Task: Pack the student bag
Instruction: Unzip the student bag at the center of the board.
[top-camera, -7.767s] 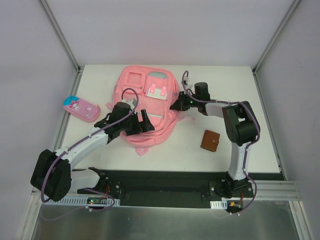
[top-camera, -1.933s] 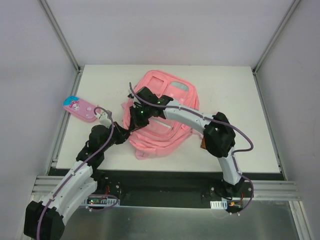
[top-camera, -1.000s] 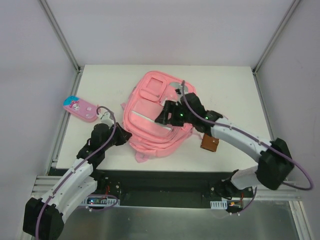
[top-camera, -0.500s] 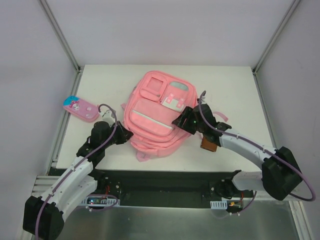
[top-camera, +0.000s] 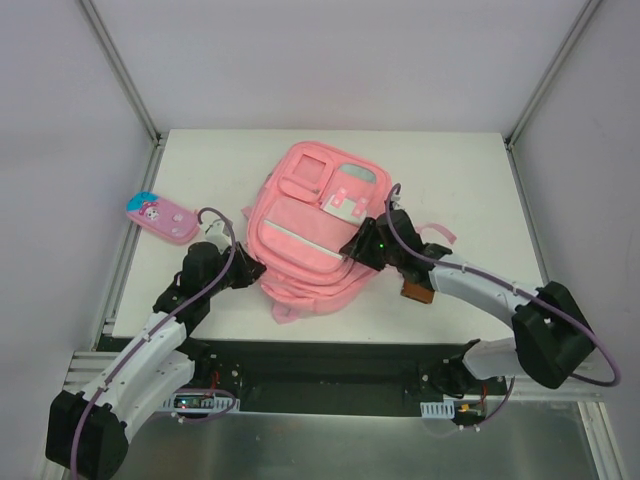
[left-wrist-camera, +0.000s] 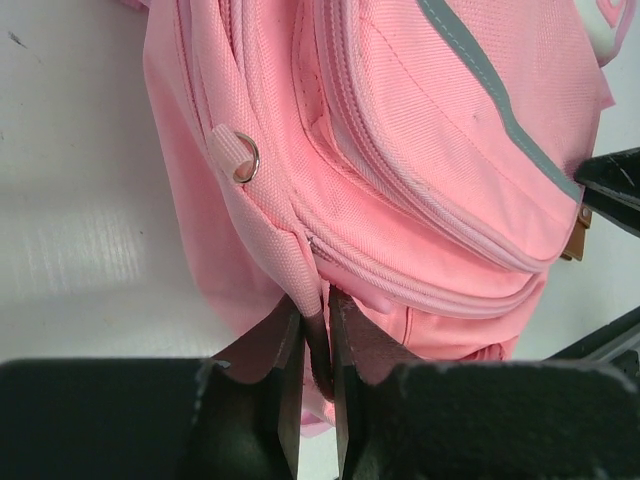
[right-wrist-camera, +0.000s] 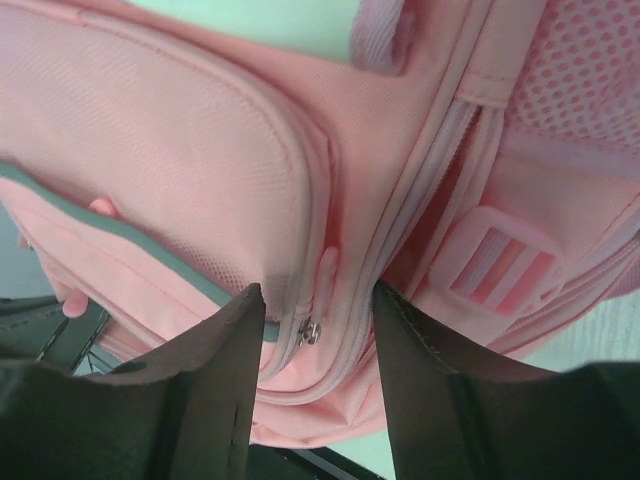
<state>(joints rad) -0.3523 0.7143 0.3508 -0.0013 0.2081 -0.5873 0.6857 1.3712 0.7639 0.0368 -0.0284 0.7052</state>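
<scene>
Left tool (left-wrist-camera: 316, 312): clenched on a thin fold of pink fabric at the near-left edge of the student bag (top-camera: 310, 235). Its fingers almost meet, with the fabric pinched between them. Just above the pinch, a small metal ring (left-wrist-camera: 246, 160) hangs from a fabric loop on the bag's side seam.

Right tool (right-wrist-camera: 315, 300): released, jaws apart, down against the right side of the bag with one finger on each side of a zip line. A small zipper pull (right-wrist-camera: 312, 330) lies between the fingers. No grip on it is visible.

Bag position: flat on the white worktop (top-camera: 470, 180), about the middle, front pockets facing up. Its top points to the far edge and it is turned slightly to the right. A grey strip (top-camera: 300, 243) crosses the lower front pocket. A pink strap end sticks out on the right side.

Other items: a pink cartoon pencil case (top-camera: 162, 217) sits at the left edge of the worktop, well apart from the bag. A small brown wallet (top-camera: 416, 289) lies just beside the bag's near-right corner, partly covered by the right arm.
</scene>
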